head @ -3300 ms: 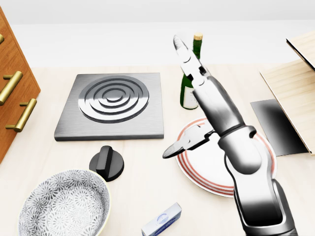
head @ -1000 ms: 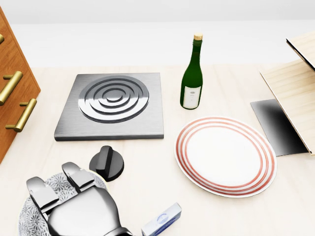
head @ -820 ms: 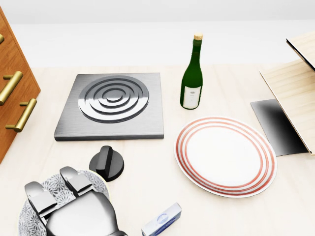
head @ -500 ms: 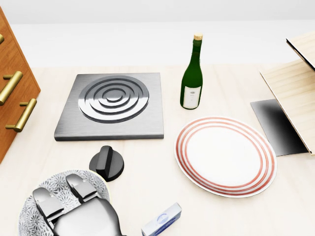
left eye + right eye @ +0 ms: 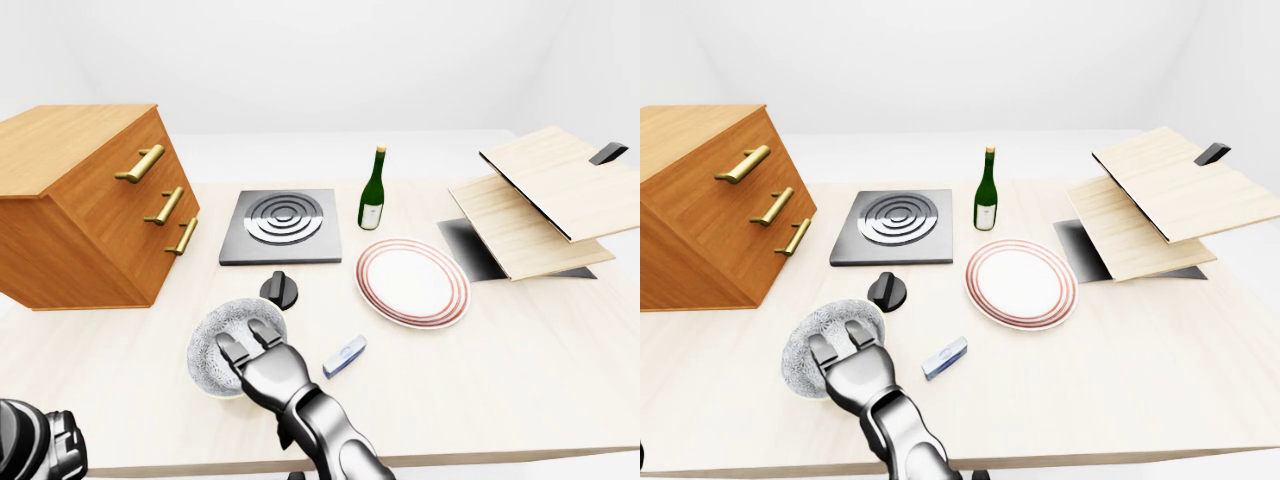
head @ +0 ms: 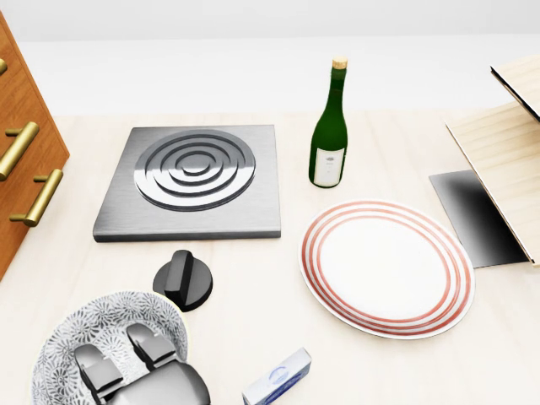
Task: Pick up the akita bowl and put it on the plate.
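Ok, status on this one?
Right hand open over grey-patterned white bowl, not lifted. Left hand low, state unclear. Red-ringed white plate bare; small white-blue box near the path.

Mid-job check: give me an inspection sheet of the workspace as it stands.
Surface: pale wooden table.
Job's things: akita bowl upright at the head view's lower left; plate to its right, bare, apart from it.
Clutter: hob, black knob, wine bottle, small blue-white box.
Hands: right hand over the bowl, fingers inside its rim, grip unclear; left hand at the left-eye view's bottom corner, state unclear.
Cables: nothing seen.
Surroundings: wooden drawer unit left, stacked boards right.
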`<state>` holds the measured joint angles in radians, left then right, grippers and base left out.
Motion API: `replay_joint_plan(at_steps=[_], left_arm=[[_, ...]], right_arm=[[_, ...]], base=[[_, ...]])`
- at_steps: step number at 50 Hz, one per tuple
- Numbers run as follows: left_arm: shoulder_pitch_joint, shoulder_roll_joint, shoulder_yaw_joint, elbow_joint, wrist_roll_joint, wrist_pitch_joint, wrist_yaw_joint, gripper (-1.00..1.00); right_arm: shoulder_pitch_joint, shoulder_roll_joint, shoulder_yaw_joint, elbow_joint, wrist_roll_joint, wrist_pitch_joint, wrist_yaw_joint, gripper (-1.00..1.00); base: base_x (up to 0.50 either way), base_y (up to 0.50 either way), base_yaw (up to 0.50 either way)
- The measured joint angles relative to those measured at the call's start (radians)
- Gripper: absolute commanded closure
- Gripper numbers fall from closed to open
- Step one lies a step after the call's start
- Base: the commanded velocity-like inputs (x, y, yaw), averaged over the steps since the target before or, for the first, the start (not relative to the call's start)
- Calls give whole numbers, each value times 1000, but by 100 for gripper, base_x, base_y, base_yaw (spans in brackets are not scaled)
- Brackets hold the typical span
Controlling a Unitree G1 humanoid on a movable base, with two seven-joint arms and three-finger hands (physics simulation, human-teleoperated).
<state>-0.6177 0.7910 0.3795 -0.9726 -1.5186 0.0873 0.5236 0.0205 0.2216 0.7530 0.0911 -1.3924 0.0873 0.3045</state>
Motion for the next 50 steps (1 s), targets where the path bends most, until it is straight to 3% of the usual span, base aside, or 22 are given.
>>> replay_joint_plan(at_steps=[21,38,40,42,45,47,48,49,50], left_arm=[[-5,2,0,3,-9,0,0,-100],[-3,1,0,4,-6,0,0,-100],[-5,3,0,4,-7,0,0,-100],[-7,4,0,3,-7,0,0,-100],[-7,3,-1,3,-5,0,0,-100],[-8,3,-1,3,-5,0,0,-100],[-9,3,-2,3,-4,0,0,-100],[-9,3,-2,4,-4,0,0,-100],[-9,3,-2,3,-4,0,0,-100]], right_arm=[[-44,17,-92,167,46,0,-111,-100],[-60,22,-134,222,51,0,-141,-100],[-61,23,-136,226,51,0,-142,-82],[-63,24,-137,227,52,0,-143,18],[-67,26,-140,225,52,0,-149,47],[-71,28,-141,215,51,0,-158,55],[-73,29,-141,214,51,0,-162,65],[-74,30,-141,214,50,0,-166,96],[-76,31,-141,212,52,0,-168,96]], base=[[0,0,0],[0,0,0],[0,0,0],[0,0,0],[0,0,0],[0,0,0],[0,0,0],[0,0,0],[0,0,0]])
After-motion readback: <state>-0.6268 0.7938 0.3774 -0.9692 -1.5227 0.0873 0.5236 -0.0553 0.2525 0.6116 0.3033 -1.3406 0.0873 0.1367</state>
